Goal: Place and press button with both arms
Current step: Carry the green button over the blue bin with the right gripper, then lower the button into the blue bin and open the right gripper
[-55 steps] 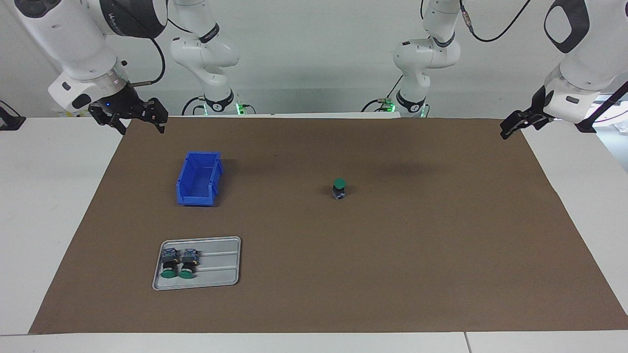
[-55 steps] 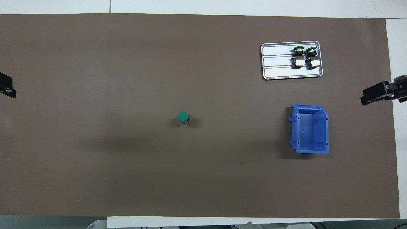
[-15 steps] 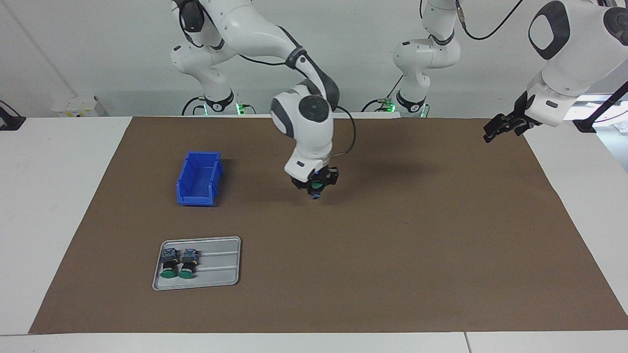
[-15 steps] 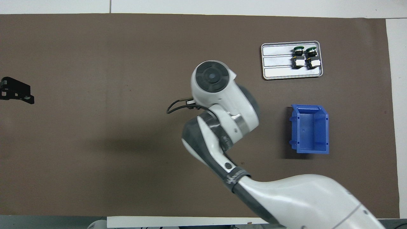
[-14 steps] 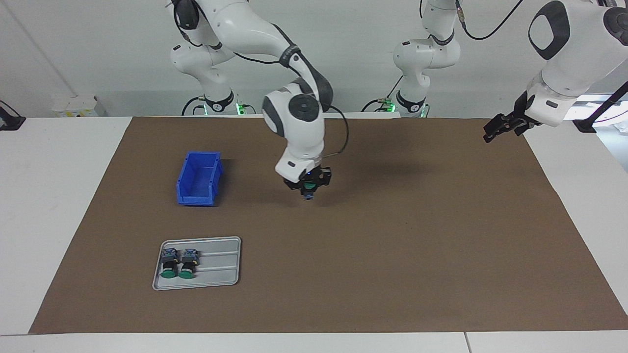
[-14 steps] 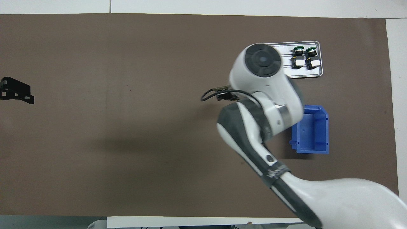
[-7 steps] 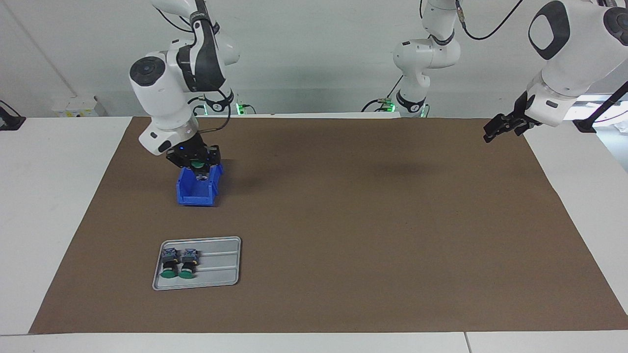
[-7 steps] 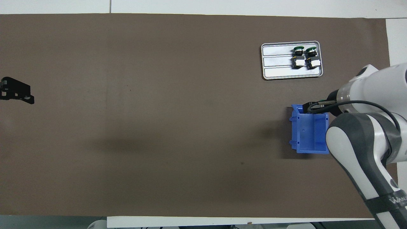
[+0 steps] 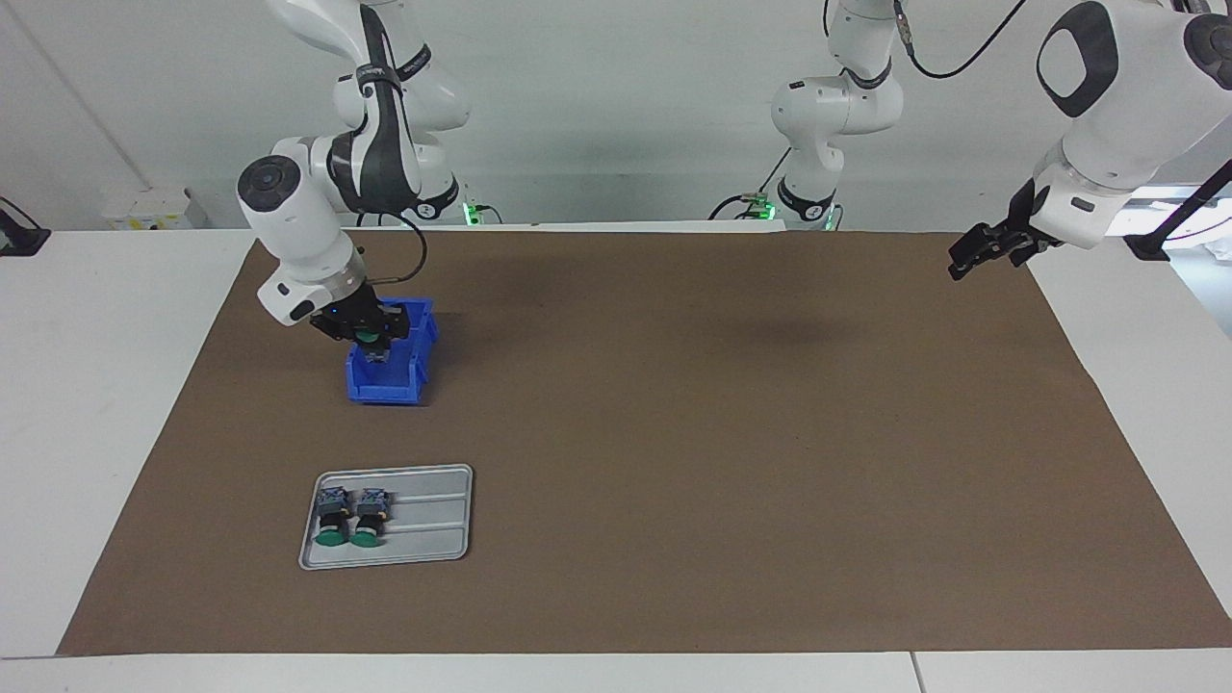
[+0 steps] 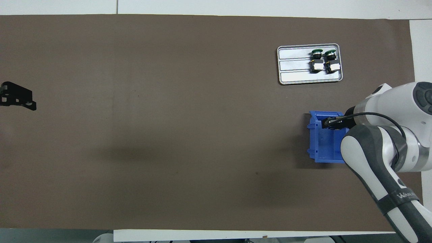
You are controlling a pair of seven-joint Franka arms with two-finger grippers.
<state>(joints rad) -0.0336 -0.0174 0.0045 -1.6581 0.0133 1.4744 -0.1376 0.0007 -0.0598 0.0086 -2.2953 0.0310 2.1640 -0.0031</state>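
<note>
The button (image 9: 367, 335), green cap up, hangs in my right gripper (image 9: 374, 346), which is shut on it. The gripper is low over the blue bin (image 9: 390, 383), at the bin's end farther from the robots. I cannot tell whether the button's body touches the bin's floor. In the overhead view the right arm's wrist covers the button, and only the right gripper (image 10: 332, 122) shows, over the blue bin (image 10: 320, 145). My left gripper (image 9: 970, 256) waits open and holds nothing, above the mat's edge at the left arm's end; it shows in the overhead view as the left gripper (image 10: 17, 98).
A grey metal tray (image 9: 428, 525) lies farther from the robots than the bin, with two more green-capped buttons (image 9: 350, 520) lying on their sides in it. In the overhead view the tray (image 10: 293, 64) shows too. A brown mat (image 9: 731, 443) covers the table.
The right arm lifted the button from the middle of the mat and carried it to the bin, then lowered it in the last half second. The left arm moved a little in over the mat, then stopped.
</note>
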